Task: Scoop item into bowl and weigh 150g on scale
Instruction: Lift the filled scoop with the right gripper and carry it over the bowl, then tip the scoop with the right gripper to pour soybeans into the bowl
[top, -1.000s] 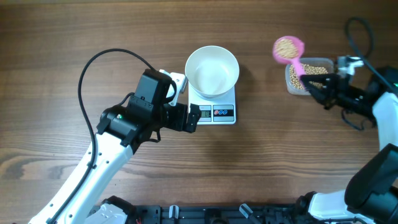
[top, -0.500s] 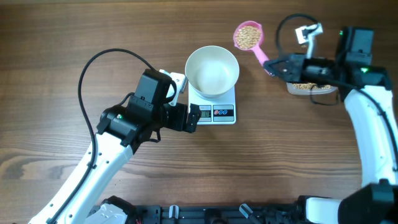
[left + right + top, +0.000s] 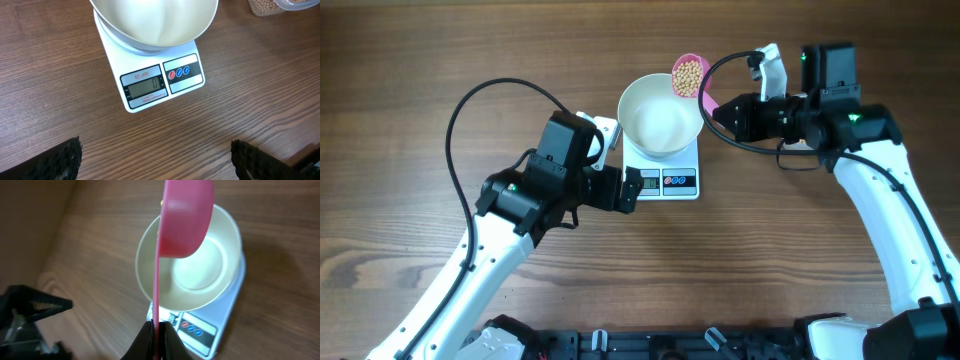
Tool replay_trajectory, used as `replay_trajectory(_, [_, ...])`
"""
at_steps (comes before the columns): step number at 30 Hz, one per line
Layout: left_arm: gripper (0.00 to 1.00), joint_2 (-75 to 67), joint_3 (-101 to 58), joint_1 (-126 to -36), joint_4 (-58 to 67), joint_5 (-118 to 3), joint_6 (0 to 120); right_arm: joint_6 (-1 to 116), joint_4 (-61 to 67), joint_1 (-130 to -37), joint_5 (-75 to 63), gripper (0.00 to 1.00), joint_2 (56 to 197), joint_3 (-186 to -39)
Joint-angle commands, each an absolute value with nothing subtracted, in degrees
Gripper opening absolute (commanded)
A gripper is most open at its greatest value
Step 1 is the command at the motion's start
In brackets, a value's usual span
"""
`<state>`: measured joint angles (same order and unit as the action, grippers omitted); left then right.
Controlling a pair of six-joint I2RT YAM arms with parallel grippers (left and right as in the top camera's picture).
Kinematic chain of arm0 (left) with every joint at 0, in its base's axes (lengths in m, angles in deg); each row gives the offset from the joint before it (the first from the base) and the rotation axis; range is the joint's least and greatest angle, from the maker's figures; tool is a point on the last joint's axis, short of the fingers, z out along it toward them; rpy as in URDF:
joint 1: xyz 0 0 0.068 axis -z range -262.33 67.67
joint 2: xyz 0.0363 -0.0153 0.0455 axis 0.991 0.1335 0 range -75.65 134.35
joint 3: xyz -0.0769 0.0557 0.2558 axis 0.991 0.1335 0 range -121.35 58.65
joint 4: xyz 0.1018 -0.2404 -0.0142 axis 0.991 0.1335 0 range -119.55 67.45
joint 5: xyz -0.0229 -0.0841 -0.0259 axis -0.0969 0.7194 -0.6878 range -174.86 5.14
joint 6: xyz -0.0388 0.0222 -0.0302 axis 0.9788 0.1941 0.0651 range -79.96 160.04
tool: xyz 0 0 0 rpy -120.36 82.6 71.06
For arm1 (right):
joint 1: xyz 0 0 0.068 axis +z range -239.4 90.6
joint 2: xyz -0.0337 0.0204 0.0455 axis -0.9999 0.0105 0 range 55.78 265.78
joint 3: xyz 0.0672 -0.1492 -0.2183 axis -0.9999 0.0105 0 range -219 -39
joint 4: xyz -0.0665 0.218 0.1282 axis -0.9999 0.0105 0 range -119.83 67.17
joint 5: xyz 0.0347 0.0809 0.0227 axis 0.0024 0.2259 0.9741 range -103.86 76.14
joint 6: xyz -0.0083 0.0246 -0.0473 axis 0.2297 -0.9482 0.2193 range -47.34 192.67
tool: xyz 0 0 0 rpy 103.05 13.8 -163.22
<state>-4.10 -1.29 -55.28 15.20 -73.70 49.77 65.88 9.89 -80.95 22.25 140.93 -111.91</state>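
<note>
Right pincer (image 3: 715, 110) carried pink scoop (image 3: 185, 220) of beans (image 3: 689, 72) to bowl (image 3: 655, 120) rim; clamped on its handle; left pincer (image 3: 632, 189) wide.

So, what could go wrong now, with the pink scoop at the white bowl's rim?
The pink plastic scoop, heaped with small tan beans, hangs over the round white bowl's rim, so beans may fall outside. The open left tool is close beside the white square scale; touching it could disturb the reading.
</note>
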Motion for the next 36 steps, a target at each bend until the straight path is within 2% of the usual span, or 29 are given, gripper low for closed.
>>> replay_trajectory(1, [1.00, -4.62, -1.36, -55.10, 15.05, -73.39, 48.88, 71.98, 9.02, -78.88, 17.95, 0.04, 141.30, -112.76])
replay_trajectory(12, [1.00, -4.62, -1.36, -55.10, 15.05, -73.39, 48.88, 78.77, 8.97, -70.70, -0.63, 0.04, 141.84, -112.76])
replay_trajectory(22, [1.00, -4.62, -1.36, -55.10, 15.05, -73.39, 48.88, 82.51, 7.66, -68.93, -3.97, 0.04, 143.33, -112.59])
replay_trajectory(36, [1.00, -4.62, -1.36, -55.10, 15.05, -73.39, 48.88, 98.66, 6.57, -68.80, -5.07, 0.05, 143.70, -112.59])
